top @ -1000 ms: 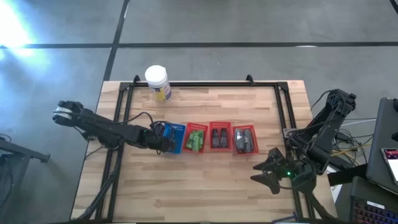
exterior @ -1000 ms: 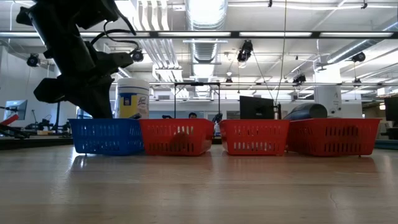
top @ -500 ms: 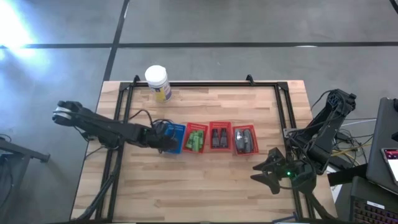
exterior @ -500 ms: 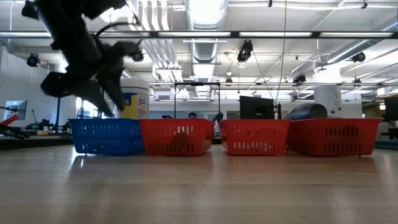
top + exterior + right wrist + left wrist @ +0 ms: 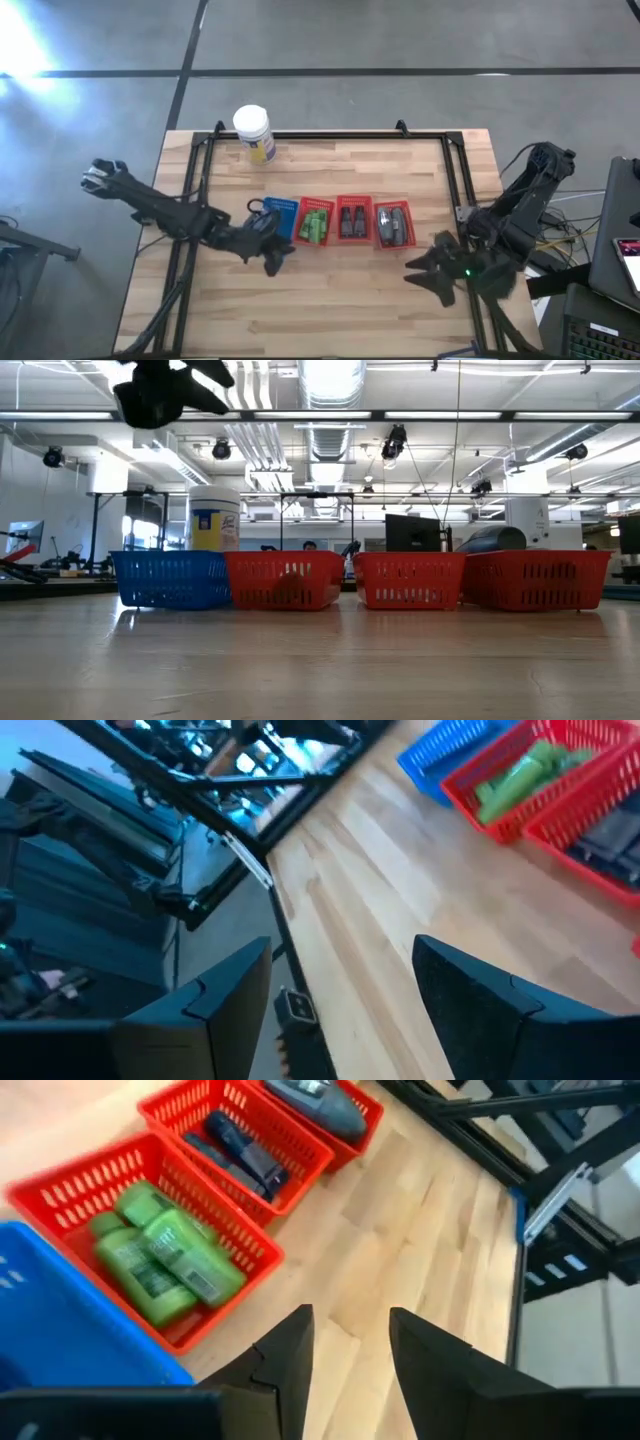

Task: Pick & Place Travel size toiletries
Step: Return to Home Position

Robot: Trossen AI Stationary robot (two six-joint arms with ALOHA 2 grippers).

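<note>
The toiletries lie sorted in three red baskets in a row at mid-table. Green bottles [image 5: 160, 1265] fill the first [image 5: 318, 222], dark pieces [image 5: 240, 1155] the middle one [image 5: 352, 220], and grey tubes [image 5: 320, 1105] the last [image 5: 394, 225]. A blue basket [image 5: 283, 215] stands at the row's left end. My left gripper [image 5: 270, 255] hovers open and empty, raised above the table just near of the blue basket [image 5: 60, 1340]; it shows high in the low view [image 5: 160, 390]. My right gripper [image 5: 430, 275] waits open near the table's right near corner.
A big white jar with a yellow label [image 5: 252, 130] stands at the table's far edge, behind the blue basket [image 5: 170, 578] in the low view. A black frame rail [image 5: 330, 135] borders the table. Bare wood [image 5: 330, 300] lies between the baskets and the near edge.
My left gripper has risen from the blue basket, climbing well above the basket rims, and has drawn back toward the table's near edge. The baskets and their contents have stayed in place.
</note>
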